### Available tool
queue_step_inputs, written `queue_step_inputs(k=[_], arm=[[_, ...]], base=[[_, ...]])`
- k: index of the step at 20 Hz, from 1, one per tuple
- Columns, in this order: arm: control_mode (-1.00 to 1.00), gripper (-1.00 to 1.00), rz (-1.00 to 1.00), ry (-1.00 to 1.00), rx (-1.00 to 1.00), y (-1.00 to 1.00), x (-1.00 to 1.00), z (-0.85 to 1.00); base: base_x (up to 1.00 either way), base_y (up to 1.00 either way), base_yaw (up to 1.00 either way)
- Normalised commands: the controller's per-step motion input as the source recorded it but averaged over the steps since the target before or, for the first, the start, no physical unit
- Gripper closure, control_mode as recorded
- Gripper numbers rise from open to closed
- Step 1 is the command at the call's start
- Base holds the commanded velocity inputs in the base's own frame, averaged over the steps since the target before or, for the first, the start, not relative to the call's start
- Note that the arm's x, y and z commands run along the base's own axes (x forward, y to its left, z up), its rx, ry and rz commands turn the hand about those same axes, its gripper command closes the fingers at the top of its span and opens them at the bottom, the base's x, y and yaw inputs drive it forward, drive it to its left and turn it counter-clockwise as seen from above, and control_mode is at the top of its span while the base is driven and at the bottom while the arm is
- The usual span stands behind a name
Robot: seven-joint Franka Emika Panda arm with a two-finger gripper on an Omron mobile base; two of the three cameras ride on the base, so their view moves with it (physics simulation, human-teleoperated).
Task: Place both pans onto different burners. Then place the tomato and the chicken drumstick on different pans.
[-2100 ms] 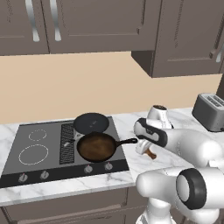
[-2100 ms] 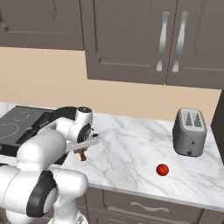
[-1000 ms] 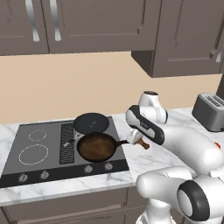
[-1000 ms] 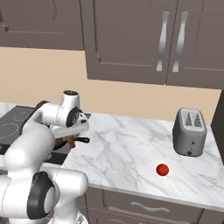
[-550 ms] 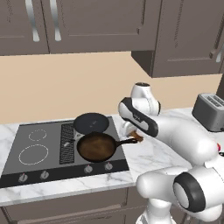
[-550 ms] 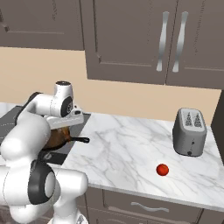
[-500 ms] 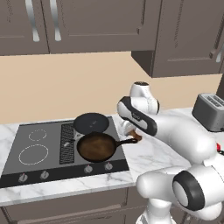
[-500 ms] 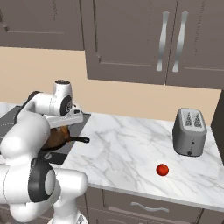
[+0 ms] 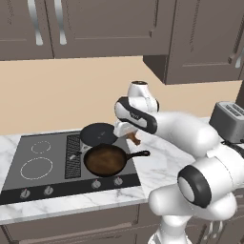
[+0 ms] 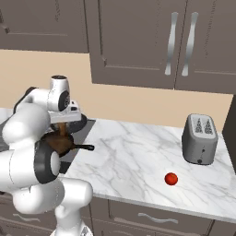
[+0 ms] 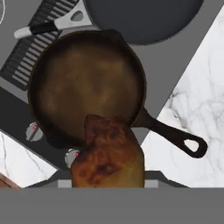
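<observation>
Gripper [image 9: 127, 133] is pinching the chicken drumstick [image 11: 107, 155], jaws part-closed around it. In the hand view the thick meaty end fills the bottom centre, hanging straight below the hand. In the left base view the thin bone end [image 9: 135, 140] pokes out toward the robot's right.

Key relation: the brown pan [image 11: 87, 85] sits directly under and slightly ahead of the drumstick. In the hand view the meat overlaps the pan's near rim, by the root of its dark handle [image 11: 175, 135]. But the drop point is further forward, over the black skillet, then down. The drumstick's long axis looks steep, running down below the hand.

Black skillet [image 9: 98, 134] is on the burner behind the brown pan, rims touching or nearly so; I can't tell which. Its silver handle [image 11: 52, 25] lies over the central grille [image 9: 72, 150]. Both pans are on the cooktop [image 9: 28, 178], on the side nearer the robot's right.

Tomato [image 10: 171, 179] is well apart on the marble surface [image 10: 133, 152], in front of the toaster [image 10: 200, 138].

Arm pose: shoulder up, elbow bent high, forearm reaching toward the robot's left across the cooktop edge, wrist pointing down.

My read: drumstick goes in the black skillet next, tomato still to fetch for the brown pan.
</observation>
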Motion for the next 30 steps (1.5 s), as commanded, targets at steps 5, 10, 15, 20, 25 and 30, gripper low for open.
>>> queue_step_inputs(k=[5, 10, 15, 20, 25, 30], arm=[[-1.00, 1.00, -0.14, 0.00, 0.00, 0.31, 0.42, 0.00], [-1.00, 1.00, -0.14, -0.01, 0.00, 0.24, 0.49, -0.09], [-1.00, 1.00, -0.11, -0.05, -0.01, 0.24, 0.23, -0.12], [-1.00, 1.00, -0.11, -0.06, -0.07, 0.21, 0.14, -0.23], [-1.00, 1.00, -0.12, -0.07, -0.09, 0.21, 0.26, -0.29], [-1.00, 1.00, -0.12, -0.02, -0.07, 0.10, 0.23, -0.13]], base=[[0.00, 0.00, 0.00], [0.00, 0.00, 0.00], [0.00, 0.00, 0.00], [0.00, 0.00, 0.00], [0.00, 0.00, 0.00], [0.00, 0.00, 0.00]])
